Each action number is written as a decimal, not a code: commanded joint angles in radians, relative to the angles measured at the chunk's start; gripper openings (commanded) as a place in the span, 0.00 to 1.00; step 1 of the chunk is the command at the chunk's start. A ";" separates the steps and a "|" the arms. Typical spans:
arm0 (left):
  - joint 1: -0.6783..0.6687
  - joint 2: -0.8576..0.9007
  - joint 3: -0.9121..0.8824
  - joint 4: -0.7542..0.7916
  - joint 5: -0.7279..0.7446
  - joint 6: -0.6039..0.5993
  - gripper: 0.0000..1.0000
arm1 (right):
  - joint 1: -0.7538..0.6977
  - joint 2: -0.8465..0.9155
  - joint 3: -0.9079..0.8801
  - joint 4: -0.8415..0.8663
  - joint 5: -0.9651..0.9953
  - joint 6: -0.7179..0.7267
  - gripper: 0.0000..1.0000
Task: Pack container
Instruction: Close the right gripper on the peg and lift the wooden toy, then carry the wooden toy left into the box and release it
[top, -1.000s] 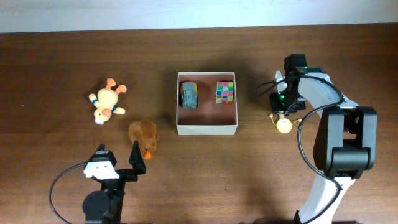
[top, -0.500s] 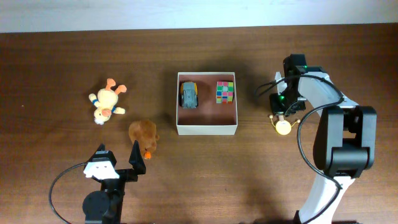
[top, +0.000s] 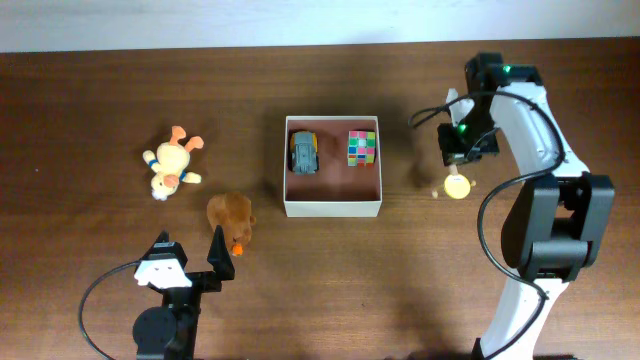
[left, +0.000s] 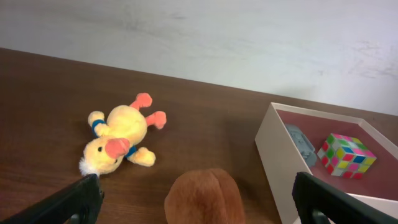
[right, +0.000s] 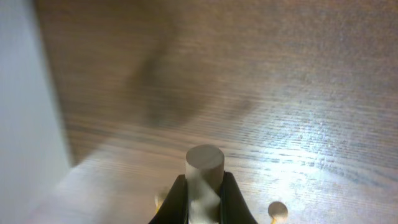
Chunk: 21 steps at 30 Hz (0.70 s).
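The container (top: 333, 207), a white-walled square box with a pink-brown inside, sits mid-table and holds a grey toy car (top: 303, 152) and a coloured puzzle cube (top: 361, 147). It also shows in the left wrist view (left: 273, 155). My right gripper (top: 462, 152) is to its right, shut on a pale wooden peg toy (right: 204, 163) whose round yellow end (top: 457, 186) hangs just above the table. My left gripper (top: 190, 268) is open and well above the table, its fingers (left: 199, 202) pointing nearly level, with a brown plush (left: 205, 196) ahead of and below them. A yellow duck plush (top: 172, 165) lies farther left.
The brown plush (top: 230, 215) lies just left of the container's front corner. A pale wall runs behind the table's far edge (left: 249, 43). A blurred white surface (right: 25, 93) fills the left of the right wrist view.
My right gripper has risen and moved toward the far edge with the wooden peg toy in it; the toy's yellow end has shifted back. The left arm has not moved.
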 joint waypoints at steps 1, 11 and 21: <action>0.005 -0.005 -0.006 0.000 0.011 0.019 0.99 | 0.013 0.001 0.098 -0.051 -0.086 -0.008 0.06; 0.005 -0.005 -0.006 0.000 0.011 0.019 0.99 | 0.149 0.001 0.199 -0.079 -0.188 -0.011 0.06; 0.005 -0.005 -0.006 0.000 0.011 0.019 0.99 | 0.306 0.001 0.198 0.099 -0.225 0.051 0.13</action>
